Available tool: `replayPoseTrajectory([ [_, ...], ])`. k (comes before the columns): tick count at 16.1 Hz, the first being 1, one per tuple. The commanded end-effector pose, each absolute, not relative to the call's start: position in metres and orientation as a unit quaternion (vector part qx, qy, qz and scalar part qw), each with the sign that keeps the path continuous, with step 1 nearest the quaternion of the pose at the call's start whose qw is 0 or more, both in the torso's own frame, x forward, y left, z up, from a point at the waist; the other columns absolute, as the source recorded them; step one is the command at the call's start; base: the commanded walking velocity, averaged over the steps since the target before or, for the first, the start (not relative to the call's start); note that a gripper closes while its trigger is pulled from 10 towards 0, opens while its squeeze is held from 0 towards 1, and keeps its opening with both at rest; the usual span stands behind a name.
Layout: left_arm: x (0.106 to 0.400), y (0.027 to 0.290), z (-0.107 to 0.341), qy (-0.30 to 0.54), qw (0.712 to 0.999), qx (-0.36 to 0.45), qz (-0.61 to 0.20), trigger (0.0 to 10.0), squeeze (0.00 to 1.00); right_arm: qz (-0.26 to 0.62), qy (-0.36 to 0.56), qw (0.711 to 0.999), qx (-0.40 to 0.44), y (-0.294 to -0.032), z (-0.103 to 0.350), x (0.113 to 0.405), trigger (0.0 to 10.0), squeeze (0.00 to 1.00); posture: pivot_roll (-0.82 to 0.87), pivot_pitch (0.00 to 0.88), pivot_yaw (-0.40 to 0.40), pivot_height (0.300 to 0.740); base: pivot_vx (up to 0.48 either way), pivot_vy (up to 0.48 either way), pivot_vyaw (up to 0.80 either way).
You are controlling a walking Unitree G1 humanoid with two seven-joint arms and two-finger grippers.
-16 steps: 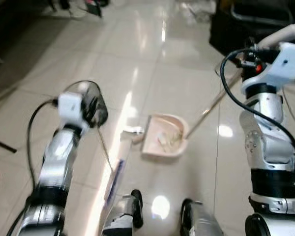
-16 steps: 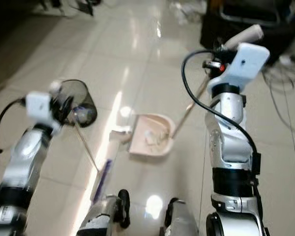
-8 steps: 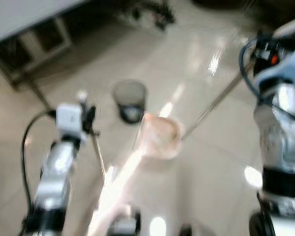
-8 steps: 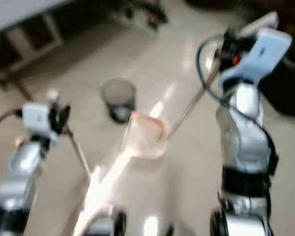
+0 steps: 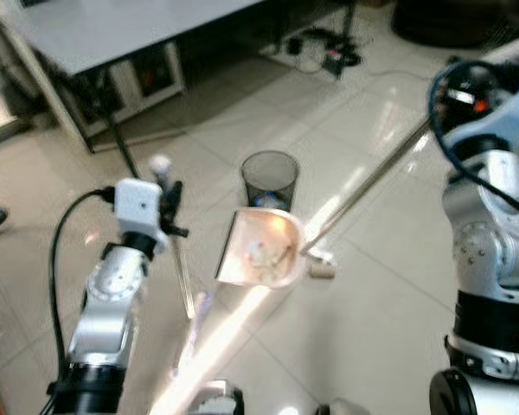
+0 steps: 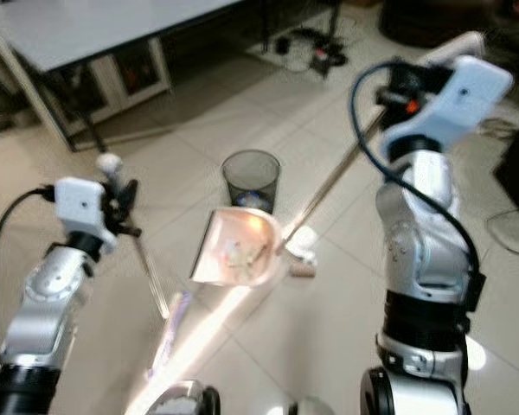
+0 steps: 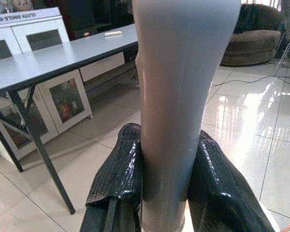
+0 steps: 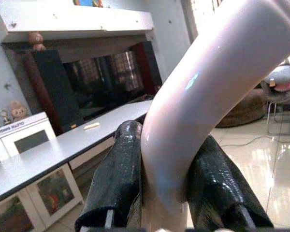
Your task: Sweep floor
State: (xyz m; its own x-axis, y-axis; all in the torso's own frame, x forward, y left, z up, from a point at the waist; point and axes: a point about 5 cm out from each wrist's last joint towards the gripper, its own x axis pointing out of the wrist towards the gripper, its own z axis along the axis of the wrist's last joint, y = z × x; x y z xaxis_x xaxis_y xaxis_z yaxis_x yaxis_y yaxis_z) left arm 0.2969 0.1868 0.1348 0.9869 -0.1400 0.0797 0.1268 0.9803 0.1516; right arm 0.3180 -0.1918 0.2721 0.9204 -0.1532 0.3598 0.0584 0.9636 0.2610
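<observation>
Just in front of bin (image 5: pixel 269 179), mid-floor: dustpan (image 5: pixel 261 248) with debris inside. Right gripper (image 8: pixel 159 193) clamped tight on dustpan handle (image 8: pixel 203 96); left gripper (image 7: pixel 164 193) clamped tight on broom handle (image 7: pixel 179 82). Looks like emptying step. Next move: carry pan over bin rim, tip without spilling.

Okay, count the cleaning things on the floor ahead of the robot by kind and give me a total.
Dustpan: 1
Broom: 1
Waste bin: 1
Total: 3
The left end effector holds the broom, the right end effector the dustpan's handle.
</observation>
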Motion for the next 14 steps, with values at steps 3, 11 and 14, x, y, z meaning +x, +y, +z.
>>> replayPoseTrajectory([
  [3, 0.302, 0.186, 0.148, -0.067, 0.992, 0.083, -0.065, 10.0, 0.00, -0.067, -0.240, 0.959, 0.135, -0.202, 0.296, 0.315, 10.0, 0.00, 0.01, 0.052, 0.063, 0.740, 0.344, 0.000, 0.00],
  [11, 0.294, 0.190, 0.135, -0.050, 0.995, 0.077, -0.047, 10.0, 0.00, -0.057, -0.244, 0.959, 0.134, -0.200, 0.299, 0.319, 10.0, 0.00, 0.03, 0.020, 0.030, 0.740, 0.362, 0.000, 0.35],
  [14, 0.297, 0.192, 0.138, -0.053, 0.994, 0.084, -0.040, 10.0, 0.00, -0.057, -0.248, 0.957, 0.138, -0.200, 0.304, 0.324, 10.0, 0.00, 0.02, 0.043, 0.034, 0.740, 0.377, 0.000, 0.00],
])
